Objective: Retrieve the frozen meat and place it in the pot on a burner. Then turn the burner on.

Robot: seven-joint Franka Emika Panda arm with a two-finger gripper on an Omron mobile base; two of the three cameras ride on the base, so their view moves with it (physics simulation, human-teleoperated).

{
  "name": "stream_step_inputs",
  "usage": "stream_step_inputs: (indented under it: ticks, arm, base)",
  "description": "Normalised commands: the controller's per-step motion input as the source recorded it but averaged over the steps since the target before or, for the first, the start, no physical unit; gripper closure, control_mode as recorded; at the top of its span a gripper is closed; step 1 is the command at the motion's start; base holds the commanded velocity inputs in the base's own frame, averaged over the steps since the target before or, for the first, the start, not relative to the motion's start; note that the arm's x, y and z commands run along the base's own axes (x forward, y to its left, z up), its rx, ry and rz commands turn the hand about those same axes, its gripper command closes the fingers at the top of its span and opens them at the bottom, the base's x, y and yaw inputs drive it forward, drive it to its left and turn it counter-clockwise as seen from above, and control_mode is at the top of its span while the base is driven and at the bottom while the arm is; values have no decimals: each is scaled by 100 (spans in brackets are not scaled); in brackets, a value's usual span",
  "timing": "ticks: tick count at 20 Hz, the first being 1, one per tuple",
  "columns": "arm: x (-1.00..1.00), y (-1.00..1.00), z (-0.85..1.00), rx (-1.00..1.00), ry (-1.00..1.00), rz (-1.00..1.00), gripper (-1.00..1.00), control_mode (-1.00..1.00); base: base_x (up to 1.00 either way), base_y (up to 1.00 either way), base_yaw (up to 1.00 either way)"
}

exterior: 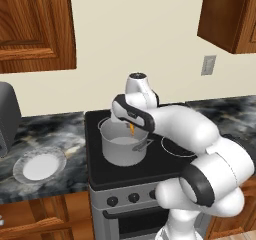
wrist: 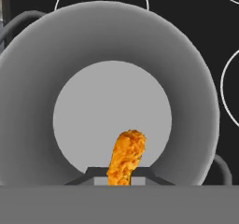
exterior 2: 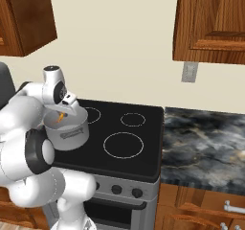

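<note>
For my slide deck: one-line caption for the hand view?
Jaws holding the orange frozen meat directly above the open grey pot on the black stovetop.

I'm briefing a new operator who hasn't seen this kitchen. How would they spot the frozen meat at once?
Find the black stove between the marble counters; on its front left burner stands the steel pot. Just above its opening, pinched in the tool, hangs the frozen meat: a tiny orange crumbed morsel, the one bright thing there.

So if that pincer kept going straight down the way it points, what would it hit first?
Probably the pot's bare floor. The pincer, holding the frozen meat, points straight into the open pot; depth is unclear.
</note>
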Motion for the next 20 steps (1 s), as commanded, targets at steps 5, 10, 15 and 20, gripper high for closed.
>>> stream_step_inputs:
  ticks: [5, 10, 15, 20]
  arm:
    - [4, 3, 0, 0, 0, 0, 100, -100]
    - [0, 5, 0, 0, 0, 0, -100, -100]
    - [0, 0, 0, 0, 0, 0, -100, -100]
    - [0, 0, 0, 0, 0, 0, -100, -100]
  base:
    - [0, 0, 0]
    - [0, 0, 0]
    - [0, 0, 0]
    - [0, 0, 0]
